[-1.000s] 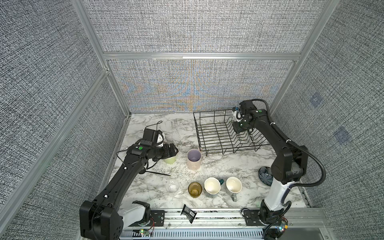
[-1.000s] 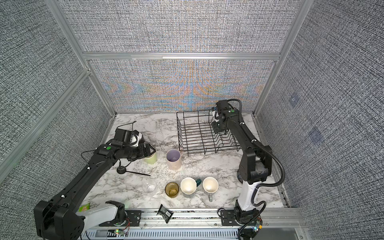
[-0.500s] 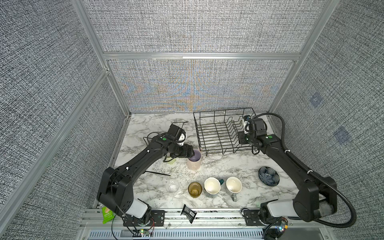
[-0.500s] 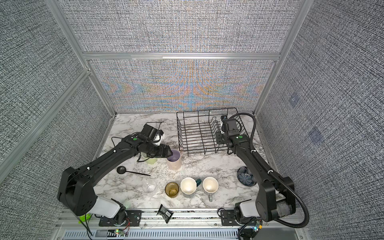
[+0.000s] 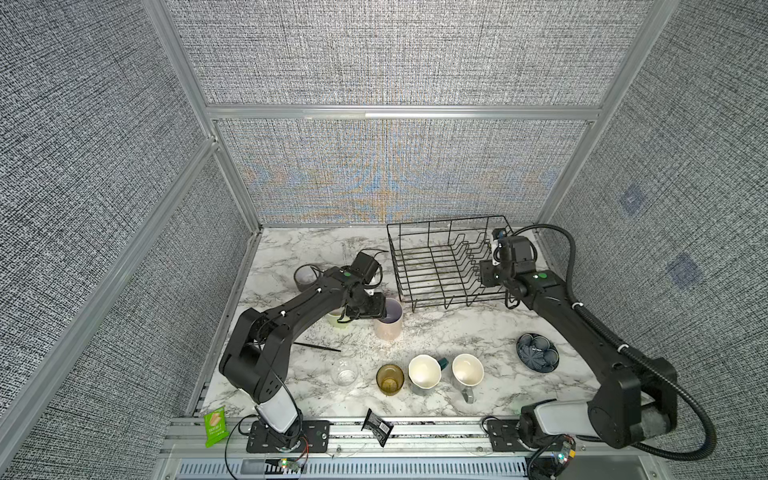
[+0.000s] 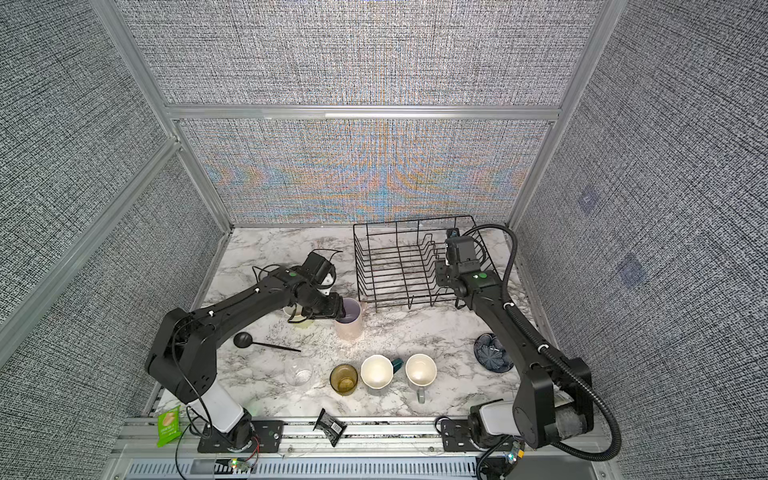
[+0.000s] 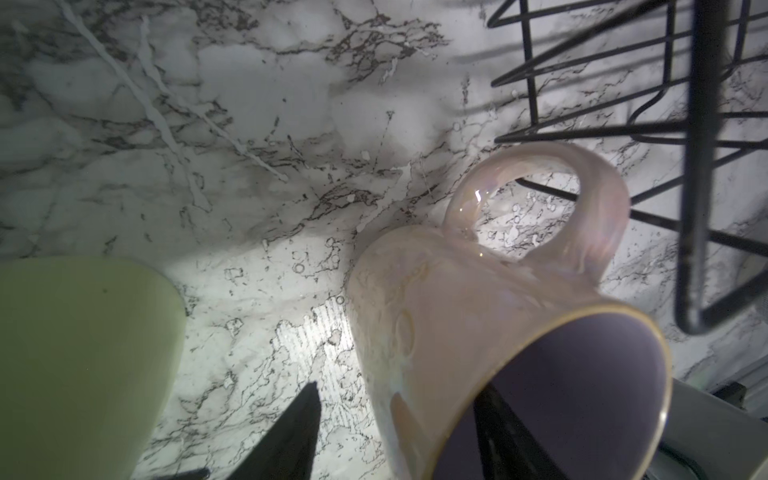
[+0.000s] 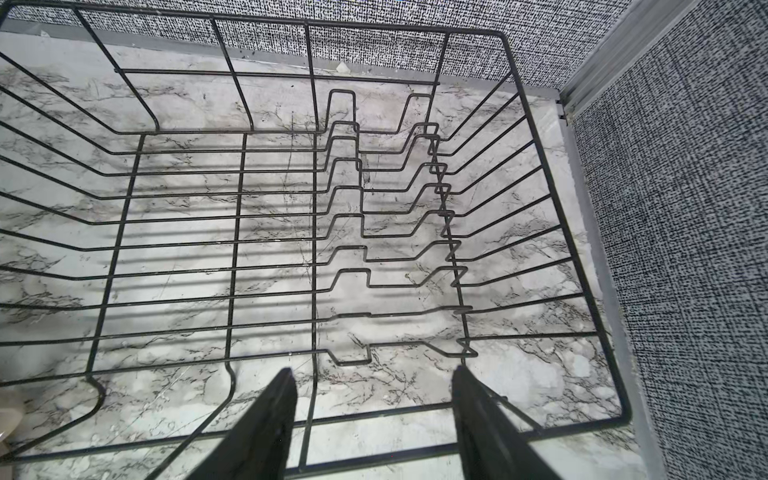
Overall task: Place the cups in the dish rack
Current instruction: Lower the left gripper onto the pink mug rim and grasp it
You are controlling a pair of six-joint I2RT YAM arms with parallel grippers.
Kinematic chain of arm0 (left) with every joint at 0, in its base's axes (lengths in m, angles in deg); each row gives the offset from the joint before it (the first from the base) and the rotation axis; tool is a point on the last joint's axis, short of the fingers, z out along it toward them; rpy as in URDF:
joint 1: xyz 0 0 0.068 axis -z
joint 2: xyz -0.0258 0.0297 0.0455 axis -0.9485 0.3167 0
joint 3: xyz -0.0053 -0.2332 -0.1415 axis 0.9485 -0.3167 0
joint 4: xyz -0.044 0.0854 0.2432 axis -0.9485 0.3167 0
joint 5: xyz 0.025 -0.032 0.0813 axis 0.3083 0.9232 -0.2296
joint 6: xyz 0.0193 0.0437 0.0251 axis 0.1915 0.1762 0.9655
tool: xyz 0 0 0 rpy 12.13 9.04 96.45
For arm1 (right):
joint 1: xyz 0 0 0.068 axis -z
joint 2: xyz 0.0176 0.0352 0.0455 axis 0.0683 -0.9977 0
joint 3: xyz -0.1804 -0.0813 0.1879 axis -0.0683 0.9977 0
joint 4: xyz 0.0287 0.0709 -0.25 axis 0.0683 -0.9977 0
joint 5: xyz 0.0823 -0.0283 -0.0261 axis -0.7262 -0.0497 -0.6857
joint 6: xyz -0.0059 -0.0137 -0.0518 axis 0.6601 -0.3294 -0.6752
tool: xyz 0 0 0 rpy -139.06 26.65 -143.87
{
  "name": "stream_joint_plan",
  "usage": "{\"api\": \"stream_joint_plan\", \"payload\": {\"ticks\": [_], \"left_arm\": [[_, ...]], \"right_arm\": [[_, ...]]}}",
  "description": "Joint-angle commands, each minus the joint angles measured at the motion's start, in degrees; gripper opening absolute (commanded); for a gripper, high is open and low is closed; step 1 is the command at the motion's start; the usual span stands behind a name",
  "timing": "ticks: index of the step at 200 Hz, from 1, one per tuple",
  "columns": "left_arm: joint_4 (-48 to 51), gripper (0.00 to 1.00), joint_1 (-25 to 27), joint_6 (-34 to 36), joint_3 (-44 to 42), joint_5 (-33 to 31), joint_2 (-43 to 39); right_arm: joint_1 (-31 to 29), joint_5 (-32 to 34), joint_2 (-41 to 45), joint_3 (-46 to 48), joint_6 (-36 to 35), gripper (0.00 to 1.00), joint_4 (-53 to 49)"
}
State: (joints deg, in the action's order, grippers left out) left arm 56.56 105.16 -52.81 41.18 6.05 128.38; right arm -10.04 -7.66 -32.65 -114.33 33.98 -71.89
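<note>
The tall pink mug (image 5: 388, 328) (image 6: 349, 328) (image 7: 457, 311) stands upright just in front of the dish rack's (image 5: 449, 218) (image 6: 407, 219) (image 8: 313, 208) near left corner. My left gripper (image 5: 379, 309) (image 6: 338, 309) (image 7: 397, 386) straddles its wall, one finger inside and one outside, with a gap still showing. The light green mug (image 5: 334, 328) (image 6: 297, 321) (image 7: 75, 353) sits right beside it under my wrist. My right gripper (image 5: 487, 276) (image 6: 442, 275) (image 8: 374, 370) hangs open over the empty rack's near right corner. Clear glass (image 5: 345, 372), amber tumbler (image 5: 390, 378), teal mug (image 5: 424, 372) and grey mug (image 5: 467, 370) line the front.
A dark cup (image 5: 305, 276) stands behind my left arm. A black spoon (image 6: 249, 341) lies left of the pink mug. The dark blue bowl (image 5: 537, 357) sits under my right forearm. Green (image 5: 216, 426) and black (image 5: 377, 426) packets lie on the front rail.
My left gripper has swung right from the light green mug to the pink mug, and its jaws have narrowed. The right arm drew back from above the rack toward its near right corner.
</note>
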Motion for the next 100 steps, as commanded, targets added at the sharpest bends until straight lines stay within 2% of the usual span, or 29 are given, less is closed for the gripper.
{"api": "stream_joint_plan", "payload": {"ticks": [1,23,55,67,100], "left_arm": [[1.1,0.54,0.0,-0.5,0.1,-2.1,0.5],[3.9,0.53,0.1,0.2,0.3,-2.8,1.4],[2.1,0.49,0.2,-1.2,-1.7,-3.4,1.3],[2.8,0.42,0.2,-1.1,-1.1,-3.3,1.9],[1.9,0.39,0.5,-1.4,-1.7,-2.6,2.4]], "right_arm": [[-0.1,1.2,0.5,0.3,0.5,0.61,2.0],[-0.1,1.4,0.6,0.8,0.6,0.61,2.1],[-0.1,1.3,0.3,1.1,1.0,0.61,2.4],[-0.1,1.1,0.3,1.4,1.2,0.61,2.6],[-0.2,0.9,0.3,1.2,1.4,0.61,2.3]]}}
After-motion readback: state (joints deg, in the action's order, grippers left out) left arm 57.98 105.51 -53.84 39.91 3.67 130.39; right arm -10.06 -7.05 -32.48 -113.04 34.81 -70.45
